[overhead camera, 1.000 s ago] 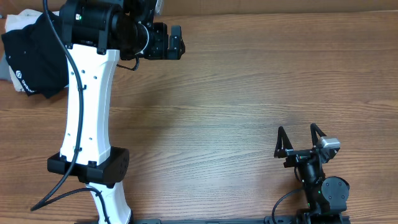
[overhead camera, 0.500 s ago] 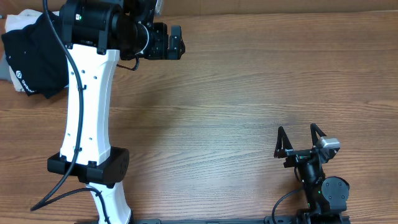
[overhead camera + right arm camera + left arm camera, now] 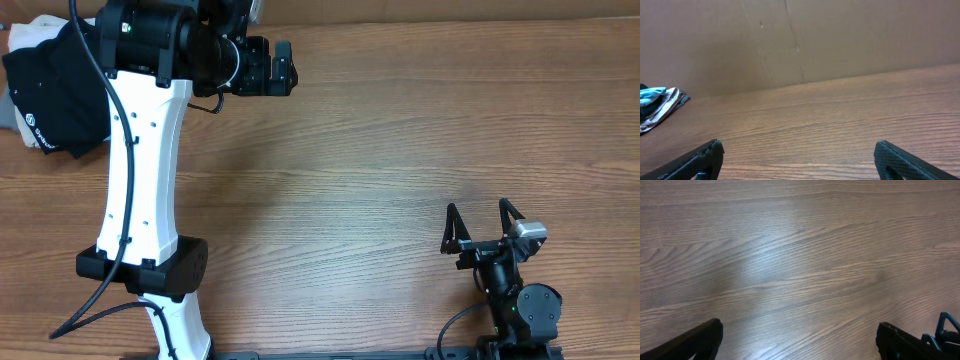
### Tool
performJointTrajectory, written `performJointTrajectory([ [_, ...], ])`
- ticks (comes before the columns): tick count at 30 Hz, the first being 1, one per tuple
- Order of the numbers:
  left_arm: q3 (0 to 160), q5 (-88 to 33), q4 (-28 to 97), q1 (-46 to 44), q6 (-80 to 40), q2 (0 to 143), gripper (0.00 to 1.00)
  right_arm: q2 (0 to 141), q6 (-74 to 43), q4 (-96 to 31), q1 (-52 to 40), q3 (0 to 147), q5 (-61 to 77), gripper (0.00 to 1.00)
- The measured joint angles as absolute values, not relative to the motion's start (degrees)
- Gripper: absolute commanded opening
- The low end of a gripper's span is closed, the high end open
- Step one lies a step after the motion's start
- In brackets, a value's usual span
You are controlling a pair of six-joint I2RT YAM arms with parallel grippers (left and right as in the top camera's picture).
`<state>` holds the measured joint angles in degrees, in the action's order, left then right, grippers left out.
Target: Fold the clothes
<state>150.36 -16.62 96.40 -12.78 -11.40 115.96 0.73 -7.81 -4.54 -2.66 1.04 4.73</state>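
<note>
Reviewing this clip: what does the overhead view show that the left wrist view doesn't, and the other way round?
Only overhead: the black T-shirt lying at the top-left of the picture, partly hidden by the left arm, and the right gripper open near the bottom right. Only left wrist: a close look at bare wood grain between the spread fingertips of the left gripper, which holds nothing. Both: the wooden table. The shirt does not appear in the left wrist view at all.
</note>
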Motion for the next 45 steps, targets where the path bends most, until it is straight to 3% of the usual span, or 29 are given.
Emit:
performJointTrajectory([
  [11,145.9,-13.0,93.9,-13.0,-11.4,114.8,1.00,0.7,-7.8,-4.6,-2.7,1.0,4.7,1.00],
  [21,97.0,-10.9,62.7,-13.2,-8.6,98.2,1.00,0.7,-7.7,-4.5,-2.7,1.0,4.7,1.00],
  [33,41.5,-8.2,18.2,-12.2,-4.2,61.1,1.00,0.7,-7.7,-4.5,-2.7,1.0,4.7,1.00],
  [45,15.2,-6.5,10.5,-4.7,-4.0,28.0,1.00,0.7,-7.6,-4.6,-2.7,1.0,4.7,1.00],
])
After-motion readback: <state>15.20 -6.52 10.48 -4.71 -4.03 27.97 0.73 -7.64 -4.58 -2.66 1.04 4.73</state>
